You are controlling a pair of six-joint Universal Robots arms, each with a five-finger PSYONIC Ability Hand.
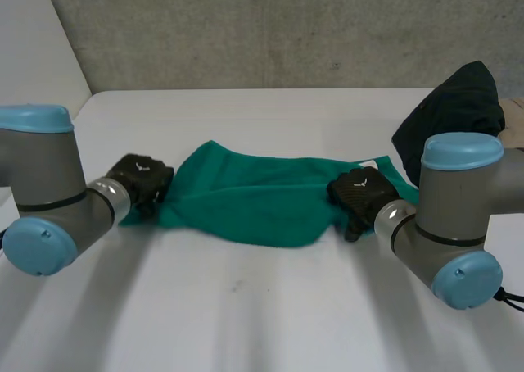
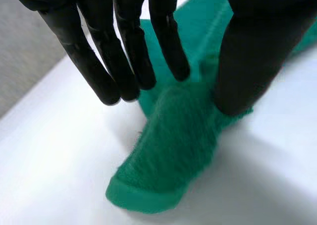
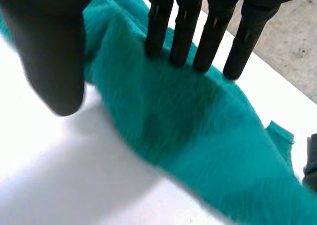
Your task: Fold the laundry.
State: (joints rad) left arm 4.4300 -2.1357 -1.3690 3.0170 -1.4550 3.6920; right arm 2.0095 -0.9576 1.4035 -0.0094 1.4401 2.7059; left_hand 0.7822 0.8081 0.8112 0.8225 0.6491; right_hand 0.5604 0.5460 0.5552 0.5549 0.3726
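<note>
- As seen from the head camera, far left: left arm [image 1: 41, 196], grey with light-blue caps, low over the white table [image 1: 246, 315].
- Next to it, left hand [image 1: 141, 179] at the left end of the green cloth [image 1: 254, 196].
- From the left wrist camera: fingers [image 2: 124, 61] straight and a little spread, tips down at the cloth's edge; thumb set on the cloth [image 2: 173, 150] on the other side; low ridge of fabric between them, not squeezed. Hand released.
- In the middle of the table: green cloth as a long, crumpled band, lying from one hand to the other.
- At its right end, right hand [image 1: 360, 193], on the end of the right arm [image 1: 454, 216].
- From the right wrist camera: fingers [image 3: 183, 31] straight, tips pressing on the cloth [image 3: 198, 121]; thumb well apart from them, by the cloth's border. Hand released, nothing grasped.
- Far right, behind the right arm: dark garment [image 1: 454, 110] in a heap, near the cloth's right end; touching it or not, cannot tell.
</note>
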